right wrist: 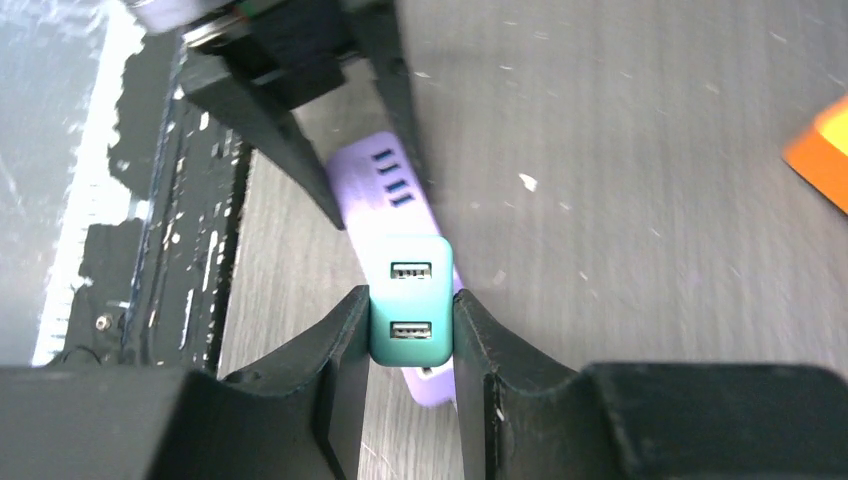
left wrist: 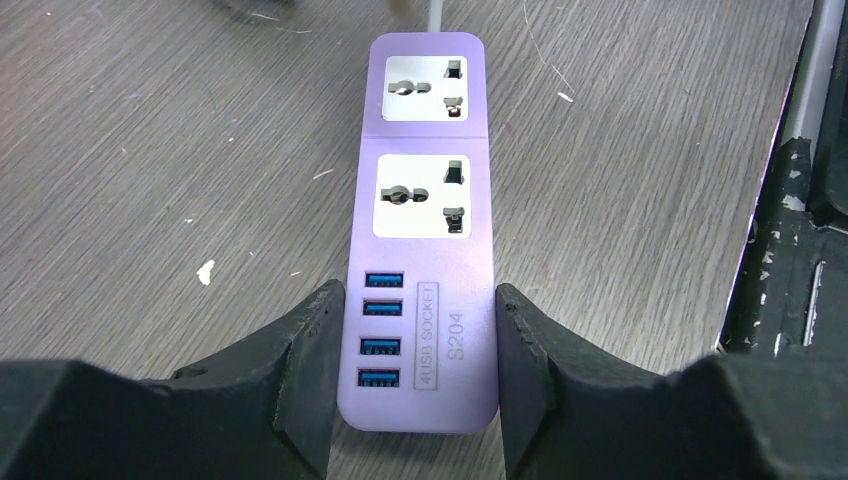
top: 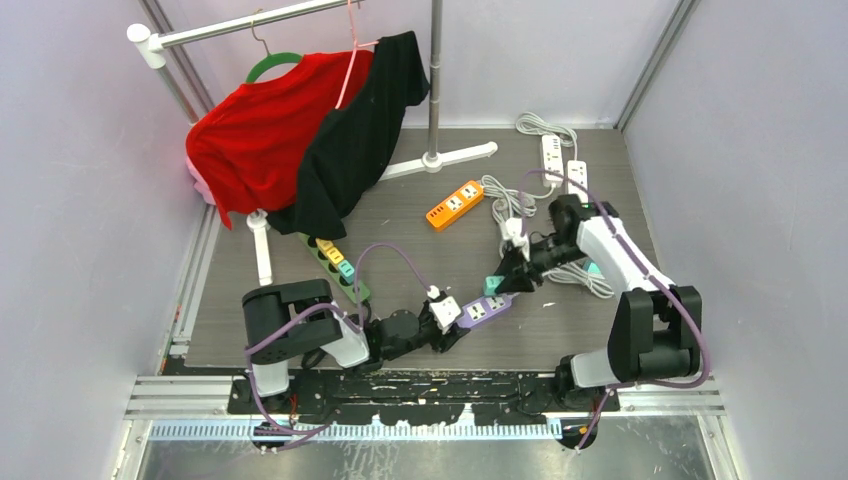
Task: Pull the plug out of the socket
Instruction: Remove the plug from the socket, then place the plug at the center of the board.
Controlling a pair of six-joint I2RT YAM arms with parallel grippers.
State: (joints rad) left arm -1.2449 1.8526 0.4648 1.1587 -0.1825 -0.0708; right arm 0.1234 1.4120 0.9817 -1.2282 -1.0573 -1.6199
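Currently left gripper (left wrist: 419, 305) clamps purple strip (left wrist: 426, 140), right gripper (right wrist: 410, 312) pinches teal plug (right wrist: 411, 290); narrow pinch may slip, dropping plug.

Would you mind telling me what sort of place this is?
Probably a robot lab test cell, not a home: aluminium framing and plain walls enclose the table, two arms are bolted at its near edge, and props such as an orange power strip and a clothes rack are laid out.
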